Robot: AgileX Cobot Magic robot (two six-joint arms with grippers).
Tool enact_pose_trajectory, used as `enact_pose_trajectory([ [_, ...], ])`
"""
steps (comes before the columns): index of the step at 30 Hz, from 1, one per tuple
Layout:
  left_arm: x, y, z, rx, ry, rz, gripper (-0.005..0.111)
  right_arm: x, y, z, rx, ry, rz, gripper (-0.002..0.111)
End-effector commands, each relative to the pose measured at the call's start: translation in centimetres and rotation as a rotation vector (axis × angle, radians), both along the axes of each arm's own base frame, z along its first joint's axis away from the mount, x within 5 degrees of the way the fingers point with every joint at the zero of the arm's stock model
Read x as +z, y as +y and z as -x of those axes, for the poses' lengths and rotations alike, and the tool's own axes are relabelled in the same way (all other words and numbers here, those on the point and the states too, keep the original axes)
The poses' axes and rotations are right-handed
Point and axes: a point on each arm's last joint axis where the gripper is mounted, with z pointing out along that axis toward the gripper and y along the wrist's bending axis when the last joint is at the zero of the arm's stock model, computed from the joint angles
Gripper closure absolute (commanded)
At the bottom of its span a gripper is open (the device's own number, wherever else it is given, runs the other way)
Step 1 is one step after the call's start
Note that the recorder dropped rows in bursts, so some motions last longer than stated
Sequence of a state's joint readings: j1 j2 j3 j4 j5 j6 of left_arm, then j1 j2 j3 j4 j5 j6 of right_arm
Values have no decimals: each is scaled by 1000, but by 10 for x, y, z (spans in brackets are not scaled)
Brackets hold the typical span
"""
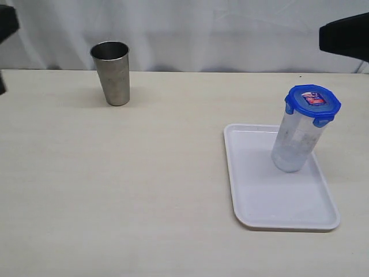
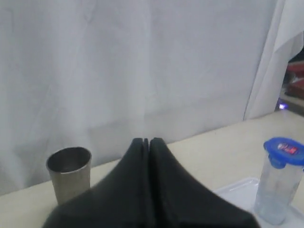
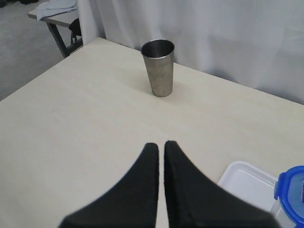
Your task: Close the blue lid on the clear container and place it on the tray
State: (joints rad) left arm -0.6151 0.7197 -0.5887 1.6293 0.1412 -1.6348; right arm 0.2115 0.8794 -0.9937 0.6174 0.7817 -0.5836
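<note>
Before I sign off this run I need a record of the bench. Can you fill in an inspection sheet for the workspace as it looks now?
Surface: pale table, no spills seen.
Job's things: clear container stands on the white tray, toward its far end; blue lid sits on top of it, flaps apparently down.
Clutter: one steel cup, upright, far left, apart from the tray.
Grippers: left gripper and right gripper both shut, empty, held above the table.
Cables: nothing seen.
Surroundings: white curtain behind the table.
</note>
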Motion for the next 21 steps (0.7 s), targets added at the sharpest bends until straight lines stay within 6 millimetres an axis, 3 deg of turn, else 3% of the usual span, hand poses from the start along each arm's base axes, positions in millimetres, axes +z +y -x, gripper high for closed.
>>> enact_pose_trajectory([
  [1, 4, 25, 34, 11, -95, 97, 107, -1, -3, 8, -9, -34, 0, 104],
  [5, 6, 41, 57, 2, -172, 159, 107, -2, -4, 14, -10, -47, -2, 104],
  [10, 9, 45, 75, -74, -233, 190, 107, -1, -4, 16, -10, -48, -4, 104],
  [21, 10, 43, 79, -118, -257, 168, 107, -1, -4, 16, -10, -48, -4, 104],
])
